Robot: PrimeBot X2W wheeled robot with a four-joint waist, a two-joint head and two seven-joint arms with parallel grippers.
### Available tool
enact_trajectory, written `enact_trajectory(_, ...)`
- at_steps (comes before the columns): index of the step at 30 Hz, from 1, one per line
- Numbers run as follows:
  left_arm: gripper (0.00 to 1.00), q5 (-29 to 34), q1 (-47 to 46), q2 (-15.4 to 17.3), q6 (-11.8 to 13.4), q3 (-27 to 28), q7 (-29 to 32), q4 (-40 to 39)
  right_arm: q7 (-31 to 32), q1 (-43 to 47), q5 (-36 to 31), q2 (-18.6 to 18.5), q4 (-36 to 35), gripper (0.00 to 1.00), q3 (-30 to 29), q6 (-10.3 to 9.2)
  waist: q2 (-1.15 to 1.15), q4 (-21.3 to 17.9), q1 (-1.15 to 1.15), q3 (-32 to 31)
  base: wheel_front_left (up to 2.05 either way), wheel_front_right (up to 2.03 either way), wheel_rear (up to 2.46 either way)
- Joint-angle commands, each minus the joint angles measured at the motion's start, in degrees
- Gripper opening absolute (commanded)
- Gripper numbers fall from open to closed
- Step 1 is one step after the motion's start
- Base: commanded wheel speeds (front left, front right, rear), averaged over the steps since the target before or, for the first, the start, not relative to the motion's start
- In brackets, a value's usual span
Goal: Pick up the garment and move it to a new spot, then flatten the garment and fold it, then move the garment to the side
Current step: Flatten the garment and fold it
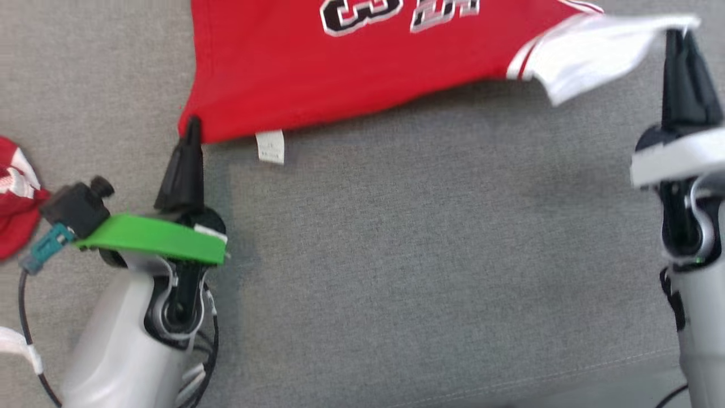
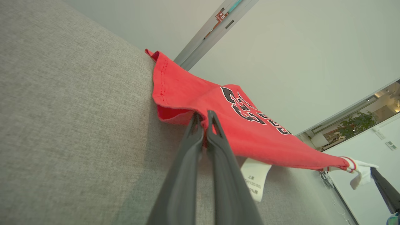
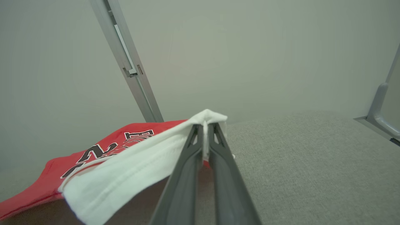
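My left gripper (image 1: 193, 129) pinches the red hem corner and my right gripper (image 1: 681, 33) the white sleeve tip of the garment (image 1: 351, 73), stretched over the grey cushion (image 1: 425, 255). It looks light, soft and droopy; corners seem the surest holds.

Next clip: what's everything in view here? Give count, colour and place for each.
garment: one, red with black-and-white lettering, held stretched across the top of the head view
white sleeve: one, on the garment's right end
care label: one, white, hanging from the garment's lower edge
second cloth: one, red and white, left edge of the head view
surface: one, grey fabric, beneath everything
metal post: one, grey, against the wall
left end effector: one, dark, shut on the garment's red corner
right end effector: one, dark, shut on the white sleeve
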Motion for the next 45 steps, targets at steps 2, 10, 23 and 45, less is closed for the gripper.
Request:
enact_trajectory(2, 0.00, 1.68, 4.78, 1.12, -0.20, -2.91, -0.20, 0.07, 4.61, 6.83, -1.50, 1.59, -3.52, 0.00, -2.19, -0.10, 0.00, 1.34, 0.00, -7.13, 0.00, 0.00, 0.00)
enact_trajectory(10, 0.00, -1.23, 15.64, 4.31, -0.18, -7.25, 1.82, -1.62, 21.33, 23.78, -7.79, 7.23, -11.57, 0.00, -4.82, -0.09, 0.00, 1.37, 0.00, -13.14, 0.00, 0.00, 0.00)
enact_trajectory(23, 0.00, -3.74, 25.26, 8.90, 3.01, -10.80, 9.38, -6.58, 45.19, 38.00, -10.17, 10.25, -22.63, 0.00, -9.81, -0.09, 0.00, 2.49, 0.00, -17.67, 0.00, 0.00, 0.00)
enact_trajectory(45, 0.00, -3.21, 15.91, 5.15, 6.90, -10.54, 11.53, -5.82, 45.47, 26.05, -8.10, 9.64, -21.51, 0.00, -6.59, -0.08, 0.00, 2.59, 0.00, -16.26, 0.00, 0.00, 0.00)
